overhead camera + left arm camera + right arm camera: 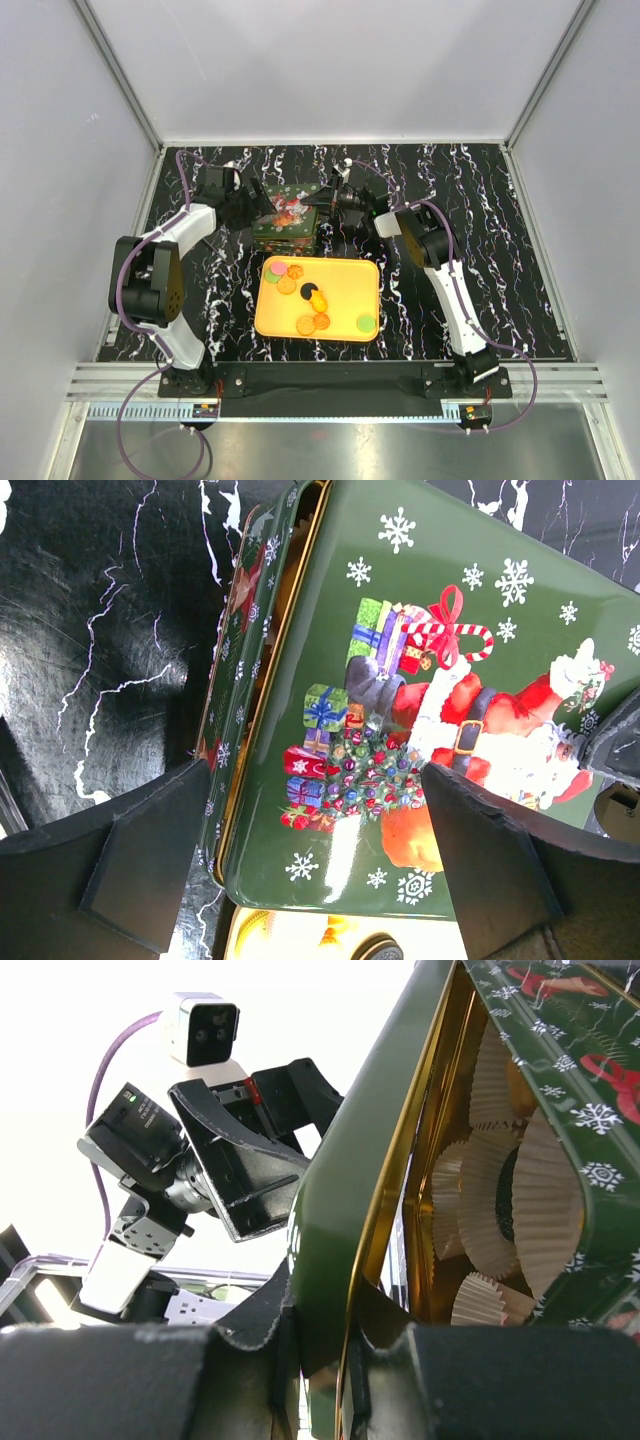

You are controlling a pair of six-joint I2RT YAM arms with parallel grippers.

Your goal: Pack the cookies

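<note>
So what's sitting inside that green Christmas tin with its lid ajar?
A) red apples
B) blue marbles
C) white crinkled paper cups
C: in the right wrist view, white crinkled paper cups show through the gap under the tin's green metal lid.

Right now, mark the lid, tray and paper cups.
lid (440, 600), left wrist view, green top face
tray (345, 285), top view, bare floor
paper cups (545, 1210), right wrist view, one cup's pleated wall
</note>
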